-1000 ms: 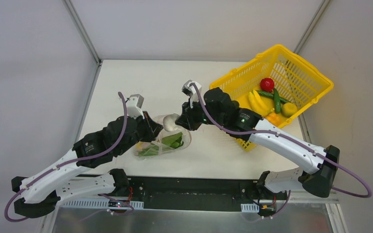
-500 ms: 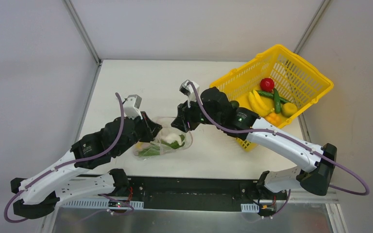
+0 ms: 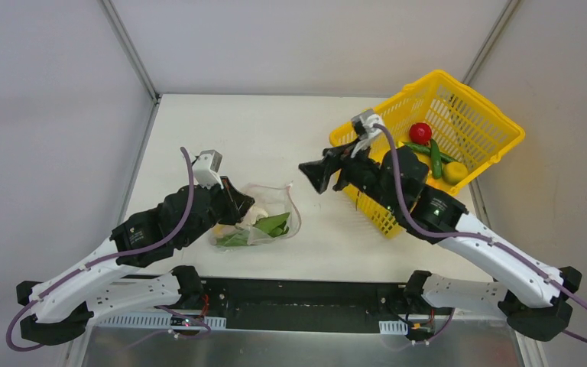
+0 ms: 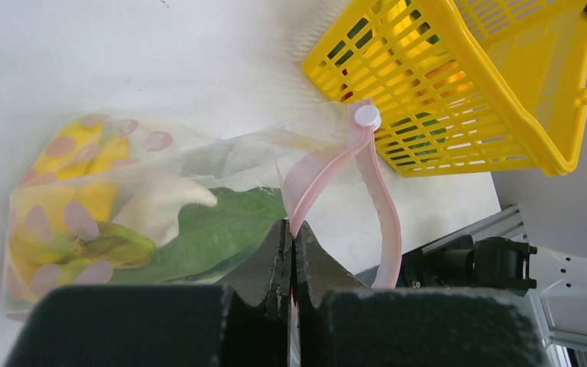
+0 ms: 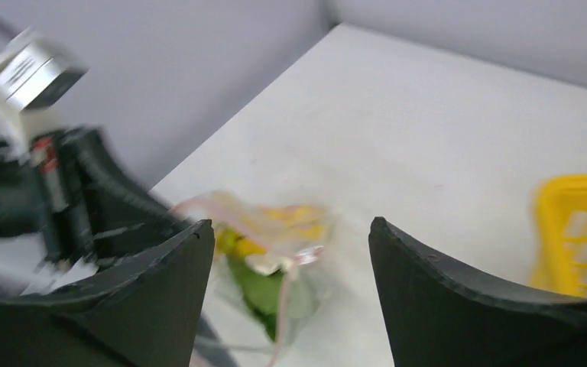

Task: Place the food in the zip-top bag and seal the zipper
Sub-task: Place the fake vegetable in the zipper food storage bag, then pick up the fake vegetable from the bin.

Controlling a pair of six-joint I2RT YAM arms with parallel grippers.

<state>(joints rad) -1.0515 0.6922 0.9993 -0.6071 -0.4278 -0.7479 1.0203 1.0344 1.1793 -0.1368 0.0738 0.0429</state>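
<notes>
- bag (image 3: 274,197) lies on the table (image 3: 222,130), garlic (image 4: 160,208) and greens (image 4: 214,237) inside.
- left gripper (image 4: 290,229) pinched tight on its zipper (image 4: 325,164).
- right gripper (image 3: 311,174) spread wide, empty, between bag and basket (image 3: 497,126).
- tomato (image 3: 420,132), bananas (image 3: 403,160) in basket.

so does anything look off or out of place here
The yellow basket looks tilted at the table's right edge, food bunched to one side. The zip-top bag gapes, its zipper looping loose.
</notes>
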